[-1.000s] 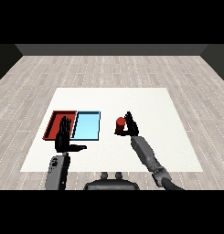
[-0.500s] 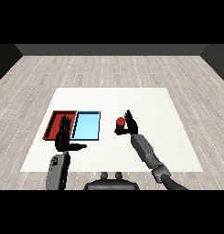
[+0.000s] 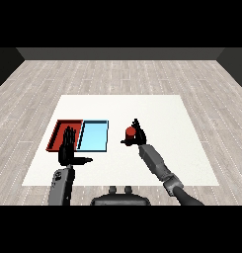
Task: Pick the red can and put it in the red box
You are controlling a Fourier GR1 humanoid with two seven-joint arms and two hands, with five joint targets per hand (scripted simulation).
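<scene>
The red can (image 3: 130,132) sits between the thumb and fingers of the right hand (image 3: 138,135), which are not yet curled round it, just to the right of the blue tray (image 3: 94,136). The red tray (image 3: 60,134) lies further left. The left hand (image 3: 68,148) hangs over the red tray's front edge, fingers straight, holding nothing.

Light blue tray (image 3: 94,137) on white table (image 3: 167,118), over grey plank floor (image 3: 117,74).
</scene>
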